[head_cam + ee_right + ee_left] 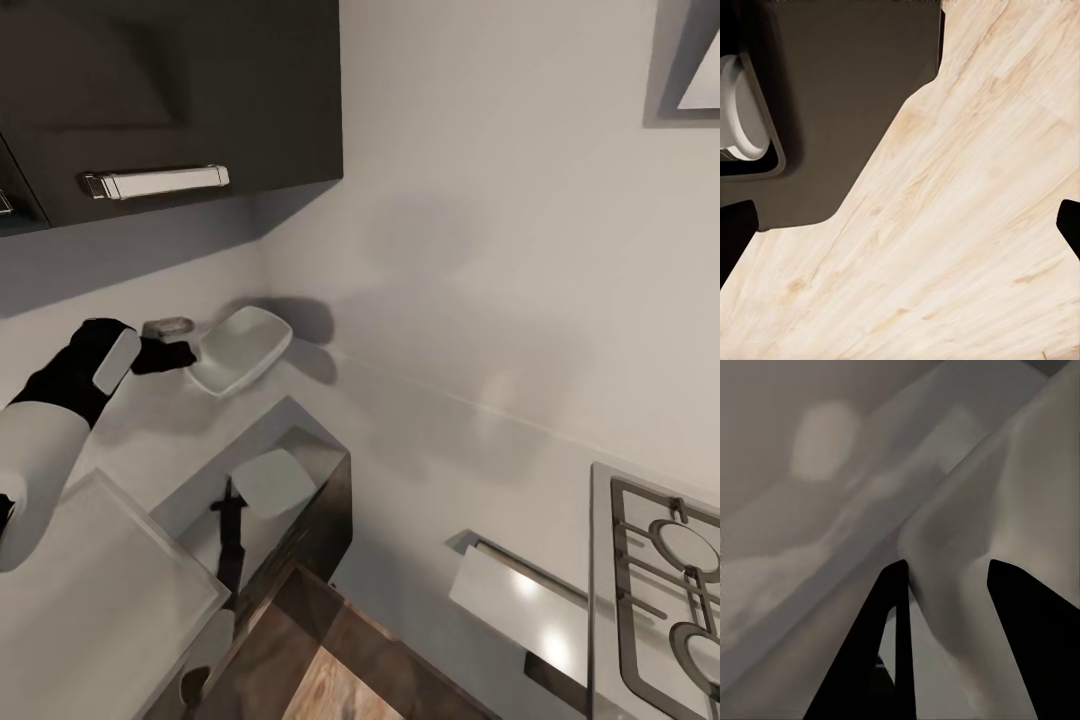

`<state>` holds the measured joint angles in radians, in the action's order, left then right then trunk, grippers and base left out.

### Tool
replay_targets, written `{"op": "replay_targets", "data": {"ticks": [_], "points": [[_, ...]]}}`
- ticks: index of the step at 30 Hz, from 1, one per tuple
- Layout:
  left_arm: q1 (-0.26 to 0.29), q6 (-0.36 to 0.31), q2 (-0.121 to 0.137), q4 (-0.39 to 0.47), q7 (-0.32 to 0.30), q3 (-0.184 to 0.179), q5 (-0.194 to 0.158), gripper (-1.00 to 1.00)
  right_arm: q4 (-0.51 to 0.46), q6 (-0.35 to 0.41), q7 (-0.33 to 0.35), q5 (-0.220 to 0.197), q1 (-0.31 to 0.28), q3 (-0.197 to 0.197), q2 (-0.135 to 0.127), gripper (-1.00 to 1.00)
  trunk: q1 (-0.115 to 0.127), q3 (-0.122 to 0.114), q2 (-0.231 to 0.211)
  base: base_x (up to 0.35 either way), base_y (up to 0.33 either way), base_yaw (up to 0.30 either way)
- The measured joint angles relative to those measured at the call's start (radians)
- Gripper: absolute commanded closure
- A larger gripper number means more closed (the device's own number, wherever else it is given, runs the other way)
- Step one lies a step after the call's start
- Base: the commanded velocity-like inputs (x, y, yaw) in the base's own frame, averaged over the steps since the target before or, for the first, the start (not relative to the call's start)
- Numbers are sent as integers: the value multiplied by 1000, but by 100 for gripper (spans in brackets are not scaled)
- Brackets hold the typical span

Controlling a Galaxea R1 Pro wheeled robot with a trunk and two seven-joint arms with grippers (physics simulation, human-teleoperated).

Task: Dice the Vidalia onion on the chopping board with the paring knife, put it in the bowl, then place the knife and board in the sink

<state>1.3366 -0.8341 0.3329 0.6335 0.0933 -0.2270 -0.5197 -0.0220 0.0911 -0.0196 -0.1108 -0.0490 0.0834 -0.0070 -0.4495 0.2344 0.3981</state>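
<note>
1. In the head view, the left pincer (pixel 178 354) is seen reaching over the pale tabletop (pixel 150 440) to the bowl (pixel 240 348), which sits tilted near the wall corner under a dark cabinet (pixel 170 90). The left arm and pincer are reflected in a shiny surface near the tabletop's edge, beside a pale rounded piece that may be onion, though this cannot be told. The chopping board (pixel 90 590) lies near the lower left. A stove (pixel 660 590) is seen at the right.

2. In the left wrist view, the left pincer (pixel 945 585) is shown with its fingers apart, straddling the rim of the bowl (pixel 1020 510). It is judged that the bowl could be tipped or pushed into the wall if the rim is squeezed or shoved.

3. In the right wrist view, the right pincer's fingertips (pixel 735 232) are spread wide over a wooden floor (pixel 967 225), with nothing held.
</note>
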Motion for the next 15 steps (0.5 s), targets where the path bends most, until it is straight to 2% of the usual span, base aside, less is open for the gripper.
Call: {"op": "replay_targets", "data": {"ticks": [9, 15], "points": [[0, -30, 0, 21, 0, -3, 27, 100, 0, -7, -1, 1, 0, 0, 0, -100, 0, 0, 0, -3, 0, 0], [0, -30, 2, 19, 0, -3, 34, 100, 0, -8, -2, 2, 0, 0, 1, -100, -1, 0, 0, -220, 0, 0]]}}
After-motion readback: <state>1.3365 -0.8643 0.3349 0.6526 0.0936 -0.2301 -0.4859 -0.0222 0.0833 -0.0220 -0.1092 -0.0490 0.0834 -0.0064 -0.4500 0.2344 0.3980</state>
